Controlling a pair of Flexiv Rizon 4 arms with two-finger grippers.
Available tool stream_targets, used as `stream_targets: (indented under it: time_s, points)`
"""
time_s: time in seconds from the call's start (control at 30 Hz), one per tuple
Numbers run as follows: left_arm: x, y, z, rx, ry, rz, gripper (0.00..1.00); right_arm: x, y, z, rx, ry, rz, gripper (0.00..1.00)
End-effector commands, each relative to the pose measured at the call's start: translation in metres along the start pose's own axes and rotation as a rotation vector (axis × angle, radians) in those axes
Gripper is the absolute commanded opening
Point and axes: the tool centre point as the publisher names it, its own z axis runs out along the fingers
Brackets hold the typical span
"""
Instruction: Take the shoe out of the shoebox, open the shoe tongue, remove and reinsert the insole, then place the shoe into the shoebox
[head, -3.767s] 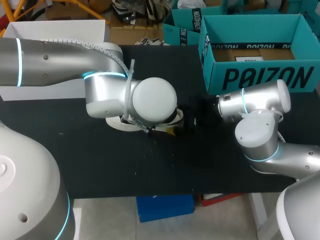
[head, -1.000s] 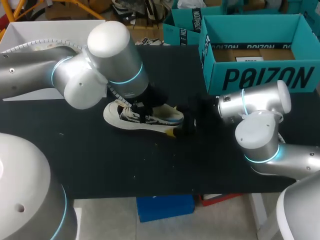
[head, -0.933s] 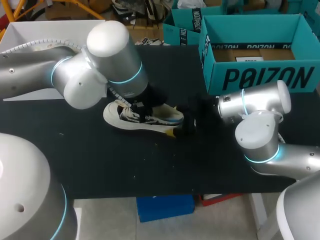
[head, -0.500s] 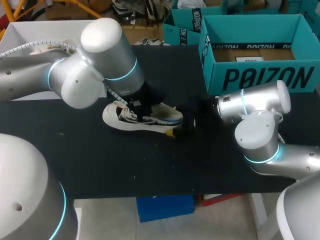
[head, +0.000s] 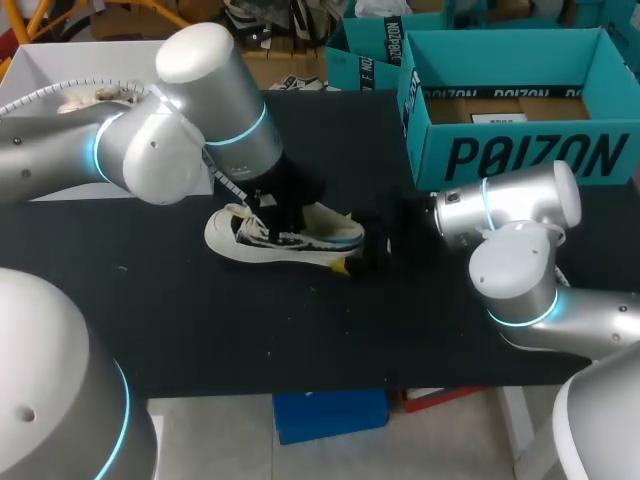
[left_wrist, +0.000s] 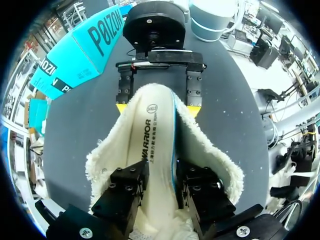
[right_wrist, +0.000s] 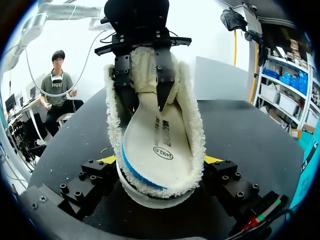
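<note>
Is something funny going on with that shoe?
Yes. The insole sits askew with its blue edge showing, not flat inside the shoe. The left end effector pinches it, while the right end effector clamps the heel.

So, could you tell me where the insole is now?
In the left wrist view, the insole is pinched in the left gripper, partly inside the shoe.
</note>
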Motion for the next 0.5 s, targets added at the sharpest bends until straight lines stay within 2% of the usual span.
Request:
stream_targets:
  time_s: [0.03, 0.37, 0.5]
  points:
    - [0.0009, 0.0045, -0.0057, 0.0, 0.007, 0.004, 0.37, -0.0059, -0.0076, -0.0007, 0.001, -0.003, 0.002, 0.0]
    - [0.001, 0.002, -0.0121, 0.069, 0.08, 0.036, 0.4, -0.0059, -0.0076, -0.0007, 0.001, -0.003, 0.002, 0.0]
    - [0.0007, 0.0014, -0.0115, 0.057, 0.078, 0.043, 0.4, -0.0059, -0.0076, -0.0007, 0.001, -0.003, 0.002, 0.0]
